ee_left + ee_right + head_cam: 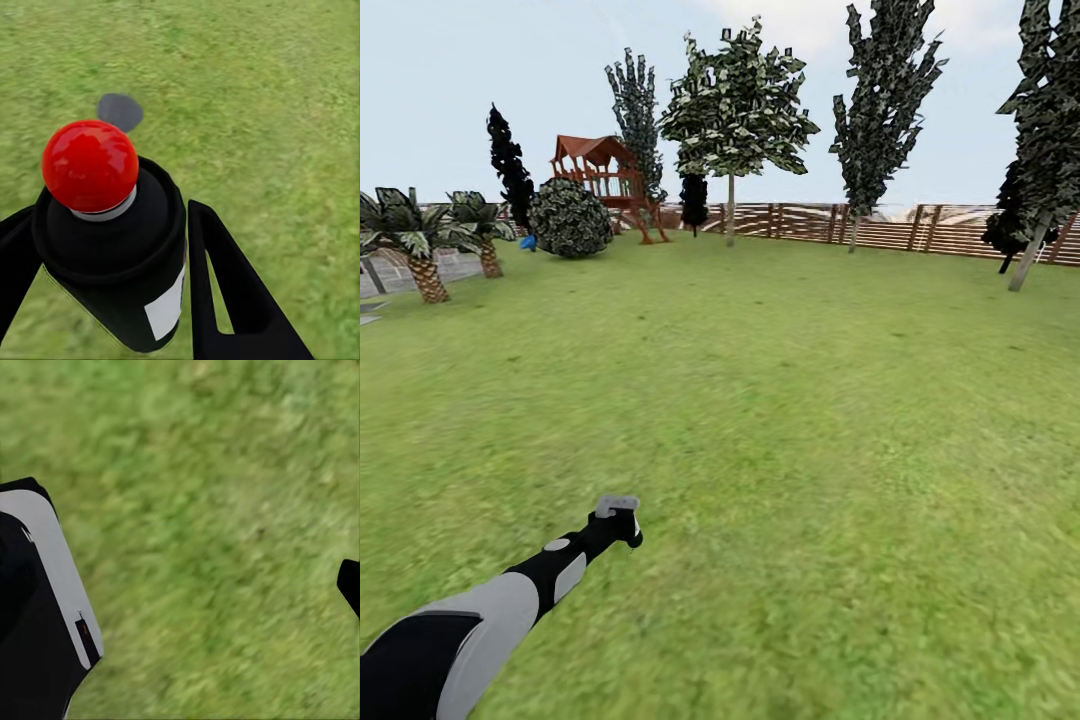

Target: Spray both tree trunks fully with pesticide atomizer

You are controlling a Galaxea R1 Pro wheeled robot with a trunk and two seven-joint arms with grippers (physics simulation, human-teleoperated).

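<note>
A glossy red ball [90,166] caps the pesticide atomizer [124,255], whose body is black with a pale grey collar and a white label patch. The left hand [112,300] gripping it is black. The left arm [480,620] runs black and light grey over a mottled green lawn [810,420]. A brown slatted fence [880,228] lines the far edge, beside a red-brown playset [605,180], dark green speckled trees [735,100] and a pale blue sky [460,60].
</note>
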